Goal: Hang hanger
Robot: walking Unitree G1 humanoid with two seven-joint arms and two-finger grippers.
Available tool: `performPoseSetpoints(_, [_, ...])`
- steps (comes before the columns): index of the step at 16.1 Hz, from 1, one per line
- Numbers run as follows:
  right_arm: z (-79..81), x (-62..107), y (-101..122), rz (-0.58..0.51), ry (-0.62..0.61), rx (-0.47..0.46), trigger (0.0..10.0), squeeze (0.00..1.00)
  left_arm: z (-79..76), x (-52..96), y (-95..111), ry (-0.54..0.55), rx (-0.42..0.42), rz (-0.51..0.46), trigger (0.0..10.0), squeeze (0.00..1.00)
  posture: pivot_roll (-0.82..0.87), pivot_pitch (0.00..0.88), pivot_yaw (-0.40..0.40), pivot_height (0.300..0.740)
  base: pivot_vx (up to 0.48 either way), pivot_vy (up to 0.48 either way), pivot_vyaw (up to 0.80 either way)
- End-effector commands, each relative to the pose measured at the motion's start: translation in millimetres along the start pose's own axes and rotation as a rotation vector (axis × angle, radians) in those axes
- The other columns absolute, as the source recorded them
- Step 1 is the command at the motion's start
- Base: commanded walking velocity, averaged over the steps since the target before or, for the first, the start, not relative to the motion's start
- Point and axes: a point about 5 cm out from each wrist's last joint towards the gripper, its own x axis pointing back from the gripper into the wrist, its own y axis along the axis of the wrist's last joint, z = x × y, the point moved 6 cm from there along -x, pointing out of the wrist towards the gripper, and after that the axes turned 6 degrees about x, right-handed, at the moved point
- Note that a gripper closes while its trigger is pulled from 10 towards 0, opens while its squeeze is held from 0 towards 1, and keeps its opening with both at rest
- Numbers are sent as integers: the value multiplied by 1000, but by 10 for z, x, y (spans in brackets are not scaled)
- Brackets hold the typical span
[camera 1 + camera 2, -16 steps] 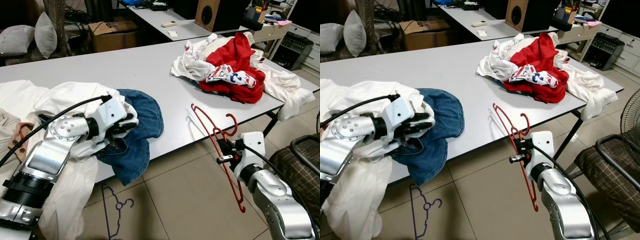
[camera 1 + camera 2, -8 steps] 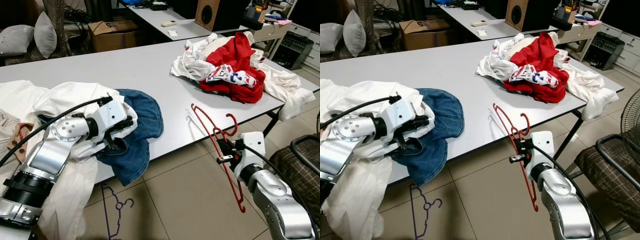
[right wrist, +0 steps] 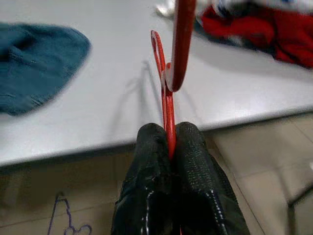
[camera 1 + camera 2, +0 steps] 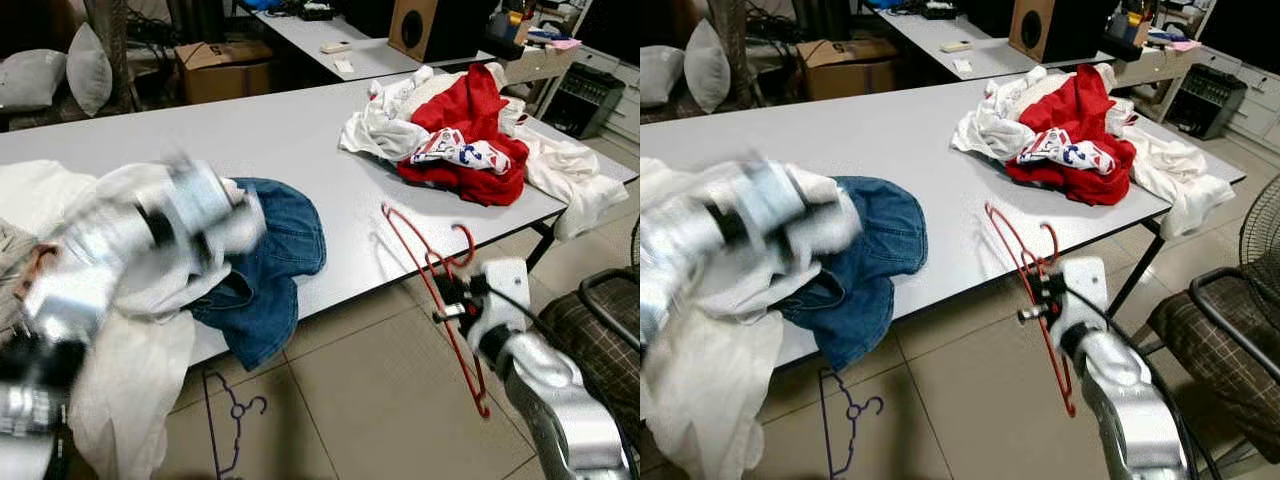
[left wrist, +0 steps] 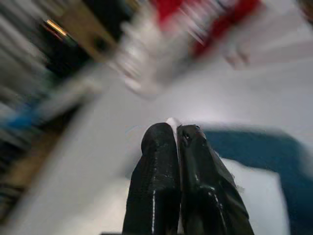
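Hanger (image 4: pixel 437 290), red, sat pinched in the right gripper (image 3: pixel 168 147), whose black fingers (image 3: pixel 195 161) were pressed flat together on the thin frame. From there it ran both ways: its hook rose past the fingertips toward the near edge of the desk (image 4: pixel 300 130), and its lower bar dropped toward the tiled floor (image 4: pixel 970 400). It hung off the desk, just beside that near edge, close to the right corner. The left gripper (image 5: pixel 176 134) was a smear of motion over the white cloth (image 4: pixel 120 300) and the jeans (image 4: pixel 275 260) at the near left edge; at the wrist its two fingers (image 5: pixel 156 166) showed closed against each other, a sliver of white at their tips. A red and white pile (image 4: pixel 470 130) lay at the far right corner. A purple hanger (image 4: pixel 225 415) lay on the floor under the jeans.
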Motion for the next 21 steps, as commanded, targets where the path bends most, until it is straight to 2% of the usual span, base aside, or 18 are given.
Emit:
performPoseSetpoints(1, [59, -8, 244, -100, 67, -2, 10000, 0, 295, 107, 430, 80, -44, -176, 0, 0, -52, 0, -30, 740, 0, 0, 0])
performPoseSetpoints(2, [178, 29, 453, -180, 170, -28, 10000, 0, 394, 204, 628, 82, -62, -248, 0, 0, -47, 0, -29, 740, 0, 0, 0])
performPoseSetpoints(4, [339, 137, 717, -269, 353, -51, 10000, 0, 351, 293, 635, -7, -94, -217, 0, 0, -40, 0, -29, 740, 0, 0, 0])
performPoseSetpoints(6, [413, 196, 785, -286, 445, -42, 10000, 0, 271, 342, 628, -67, -94, -206, 0, 0, -35, 0, -31, 740, 0, 0, 0])
performPoseSetpoints(8, [534, 342, 831, -278, 653, -3, 10000, 0, 42, 413, 600, -209, -52, -170, 0, 0, -16, 0, -56, 740, 0, 0, 0])
performPoseSetpoints(10, [549, 415, 804, -244, 745, 33, 10000, 0, -38, 458, 556, -253, -31, -142, 0, 0, -9, 0, -68, 740, 0, 0, 0])
performPoseSetpoints(12, [473, 450, 731, -180, 803, 87, 10000, 0, -121, 517, 545, -281, -7, -133, 0, 0, -4, 0, -78, 740, 0, 0, 0])
performPoseSetpoints(16, [263, 406, 768, -152, 822, 167, 10000, 0, -369, 576, 578, -360, 41, -114, 0, 0, 17, 0, -117, 740, 0, 0, 0])
performPoseSetpoints(19, [56, 570, 699, -67, 857, 244, 10000, 0, -336, 594, 542, -320, 31, -86, 0, 0, 17, 0, -125, 740, 0, 0, 0])
performPoseSetpoints(21, [-124, 541, 754, -79, 802, 268, 10000, 0, -365, 595, 561, -324, 45, -91, 0, 0, 18, 0, -131, 740, 0, 0, 0])
